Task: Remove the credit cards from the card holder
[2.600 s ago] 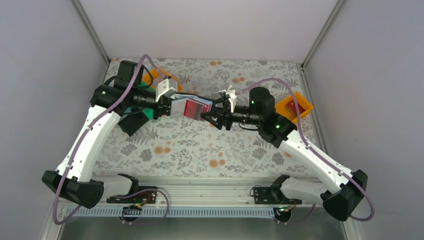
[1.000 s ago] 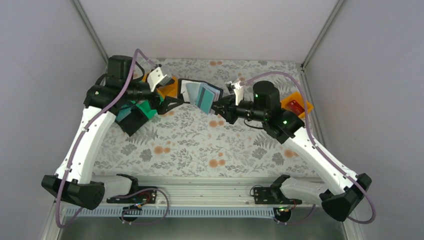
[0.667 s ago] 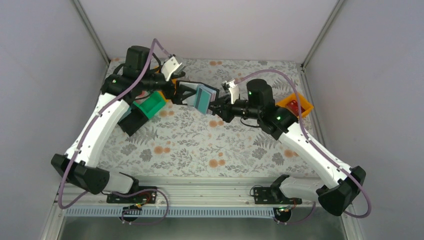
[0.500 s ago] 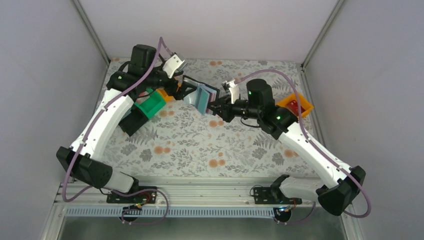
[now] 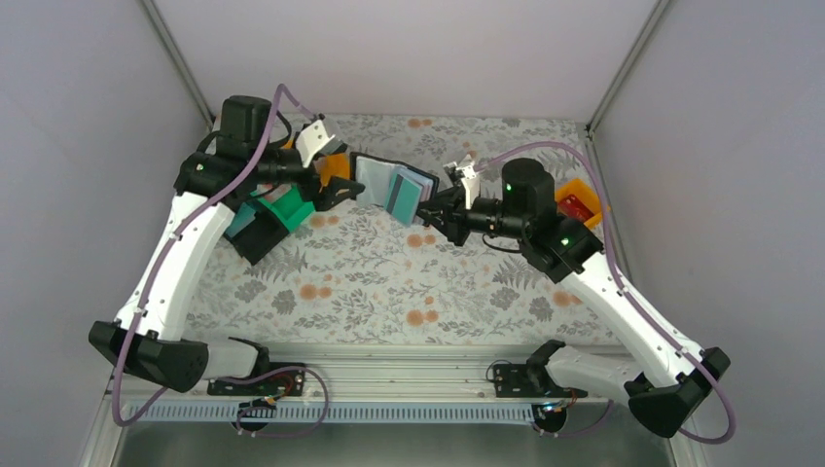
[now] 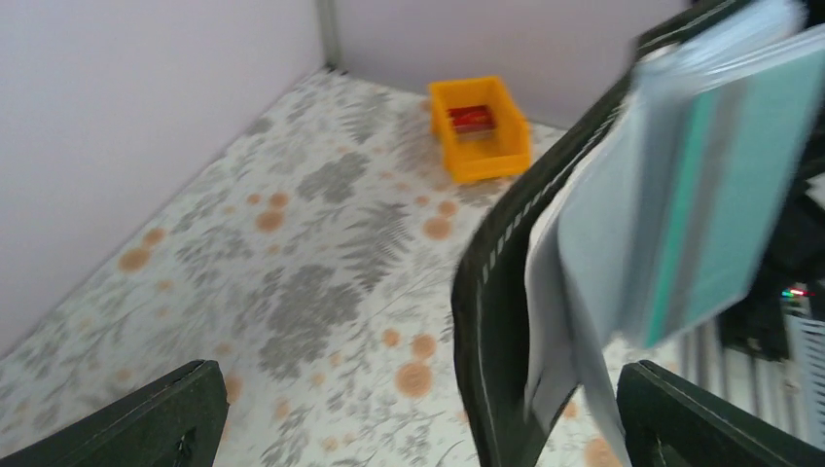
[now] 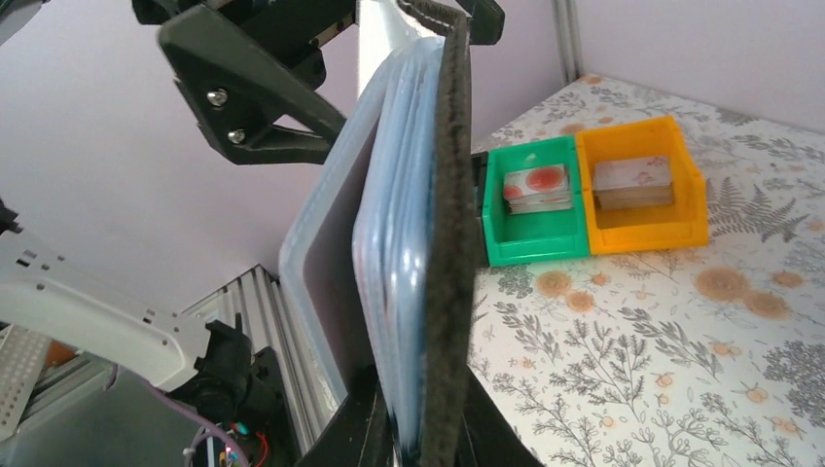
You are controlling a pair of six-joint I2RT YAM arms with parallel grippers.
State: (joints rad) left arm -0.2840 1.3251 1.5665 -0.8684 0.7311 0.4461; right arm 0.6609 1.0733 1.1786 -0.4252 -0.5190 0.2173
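Observation:
My right gripper point(image 5: 429, 208) is shut on the card holder point(image 5: 392, 188) and holds it up, opened, above the back of the table. The holder has a black cover and pale bluish pockets, and a teal credit card point(image 5: 402, 193) shows in it. In the right wrist view the holder point(image 7: 447, 243) stands edge-on, clamped between the fingers of the right gripper point(image 7: 420, 440). My left gripper point(image 5: 338, 191) is open just left of the holder. In the left wrist view the holder point(image 6: 489, 321) and the teal card point(image 6: 722, 195) hang ahead of the right-hand finger of the left gripper point(image 6: 418, 428), untouched.
An orange bin point(image 5: 578, 205) with a red card stands at the back right. At the back left are a green bin point(image 5: 283, 208), a black tray point(image 5: 255, 237) and a second orange bin point(image 5: 337, 164). In the right wrist view the green bin point(image 7: 532, 200) and the orange bin point(image 7: 638, 195) hold stacked cards.
The red card seen in the holder at first no longer shows there. The left gripper swung to the back, then returned beside the holder, and is now open. The right arm shifted the holder slightly right.

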